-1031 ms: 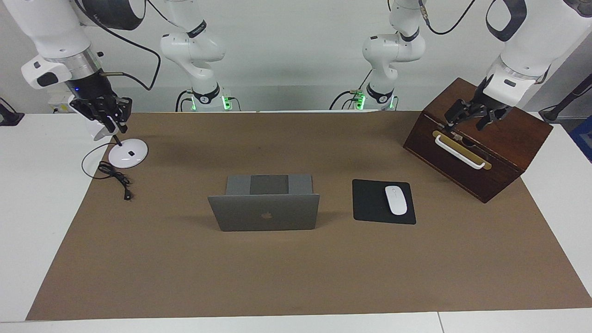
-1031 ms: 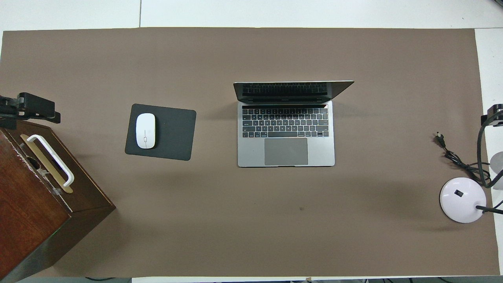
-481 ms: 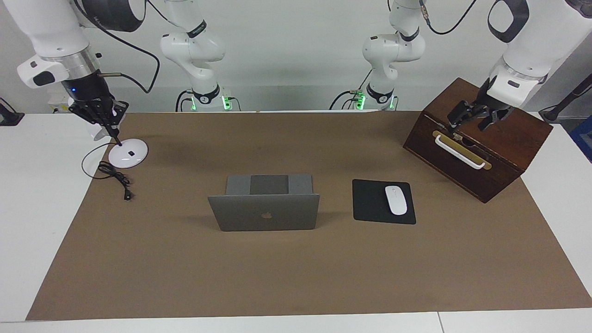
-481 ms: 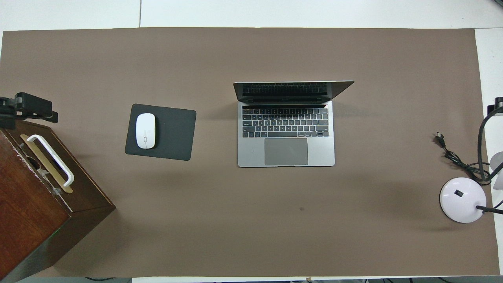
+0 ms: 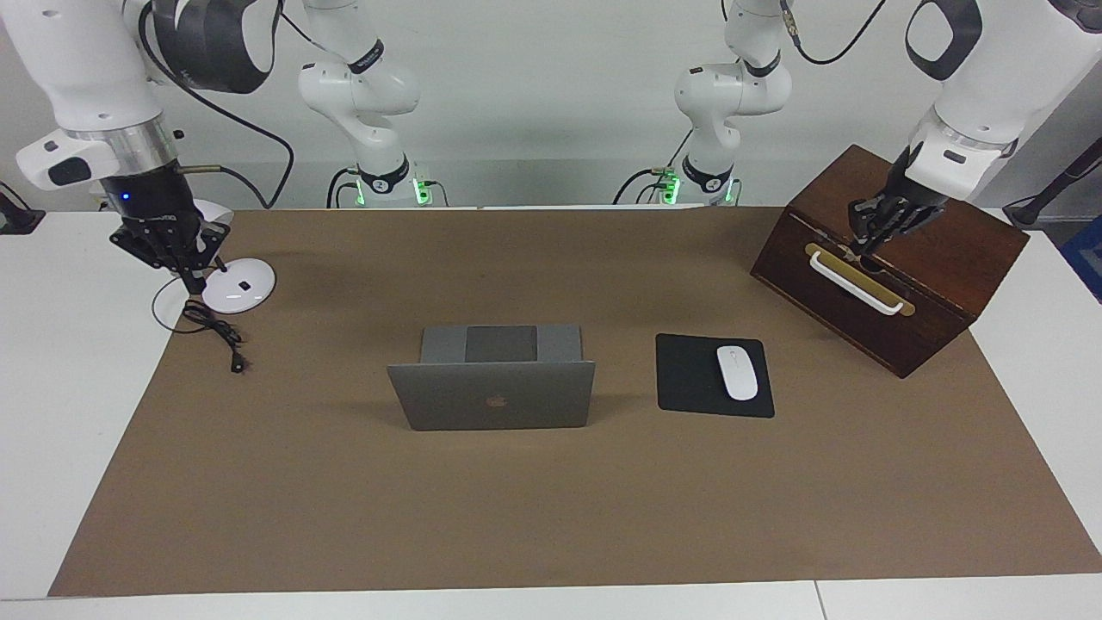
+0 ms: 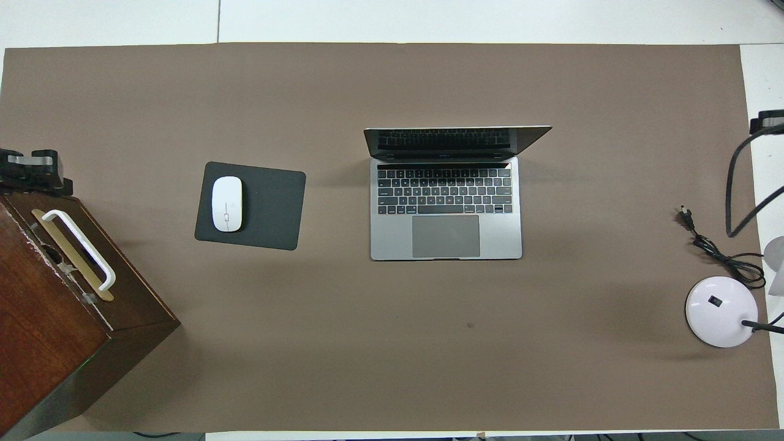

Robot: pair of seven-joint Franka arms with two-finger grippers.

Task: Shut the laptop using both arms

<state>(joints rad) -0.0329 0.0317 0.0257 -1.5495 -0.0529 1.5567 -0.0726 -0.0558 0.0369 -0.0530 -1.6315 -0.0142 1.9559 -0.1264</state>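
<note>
- The right end effector (image 5: 191, 277), black and two-fingered, is seen hanging high, well away from the round base of the white desk lamp (image 5: 238, 286) at the right arm's end of the table; its fingertips are drawn together and nothing is held between them.
- The left end effector (image 5: 863, 249), likewise black, is seen over the top of the dark brown wooden box (image 5: 930, 258), just by its white handle (image 5: 857, 283); its fingers appear closed on nothing, though contact with the box cannot be told.
- The thin silver-grey metal laptop (image 5: 492, 392) is found well apart from both end effectors, mid-table on the brown mat (image 5: 551, 499), its lid raised and the dark logo turned away from the robots.
- The laptop is judged stiff, smooth and fairly slippery, with a fragile screen and a hinge that gives some resistance; the base is probably heavy enough to stay put.
- No grasp is thought necessary: the lid's top edge could be pressed toward the robots and down, one end effector near each corner, so that the thin panel is not twisted.
- Counted: one laptop, two end effectors, one lamp with its black cable (image 5: 215, 331), one box, one black mouse pad (image 5: 689, 379), one white mouse (image 5: 737, 372).
</note>
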